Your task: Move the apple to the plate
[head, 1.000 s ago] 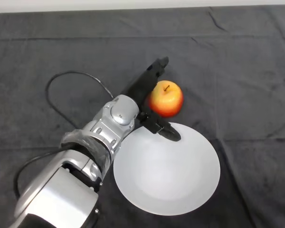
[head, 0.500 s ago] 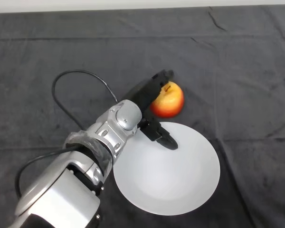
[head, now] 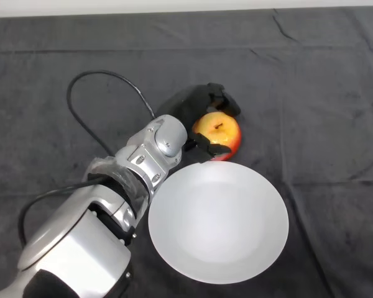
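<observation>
At the plate's far rim, the left hand [head: 196, 115] curls fingers [head: 222, 99] over the apple [head: 219, 133] and thumb on its near side, gripping it. Apple sits on the dark cloth [head: 323, 93], just beyond the white plate [head: 219, 223]. Grasp appears achieved; lift and placement remain. Silver-grey arm [head: 137, 171] extends from lower left.

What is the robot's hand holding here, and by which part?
The left hand holds the apple by its sides: fingers curl over its far side, thumb on the near side.
</observation>
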`<state>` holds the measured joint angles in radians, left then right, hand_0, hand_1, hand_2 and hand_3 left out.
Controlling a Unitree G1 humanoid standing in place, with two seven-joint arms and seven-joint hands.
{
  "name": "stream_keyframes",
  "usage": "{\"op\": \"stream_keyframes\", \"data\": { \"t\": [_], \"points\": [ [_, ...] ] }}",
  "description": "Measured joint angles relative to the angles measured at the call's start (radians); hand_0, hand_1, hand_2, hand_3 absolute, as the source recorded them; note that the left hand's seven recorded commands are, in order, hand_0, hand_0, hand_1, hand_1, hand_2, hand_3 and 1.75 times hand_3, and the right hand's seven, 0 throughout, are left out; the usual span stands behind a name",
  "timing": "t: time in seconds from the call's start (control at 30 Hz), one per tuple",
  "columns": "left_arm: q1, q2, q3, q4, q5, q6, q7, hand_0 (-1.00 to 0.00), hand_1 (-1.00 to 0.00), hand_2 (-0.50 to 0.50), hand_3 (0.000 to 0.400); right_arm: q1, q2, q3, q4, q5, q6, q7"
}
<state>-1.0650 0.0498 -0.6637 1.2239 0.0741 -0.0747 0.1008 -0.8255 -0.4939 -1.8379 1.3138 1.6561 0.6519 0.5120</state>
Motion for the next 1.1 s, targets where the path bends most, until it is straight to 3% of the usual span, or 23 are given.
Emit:
{"op": "stream_keyframes", "data": {
  "t": [0.6,1.1],
  "points": [
    [-0.006,0.003,-0.042,0.0,0.043,0.037,0.059,-1.0,-1.0,0.0,0.4,0.0,0.0,0.0,0.0,0.0,0.0,0.0],
    [-0.007,0.002,-0.072,0.0,0.106,0.068,0.189,-1.0,-1.0,0.0,0.4,0.0,0.0,0.0,0.0,0.0,0.0,0.0]
  ]
}}
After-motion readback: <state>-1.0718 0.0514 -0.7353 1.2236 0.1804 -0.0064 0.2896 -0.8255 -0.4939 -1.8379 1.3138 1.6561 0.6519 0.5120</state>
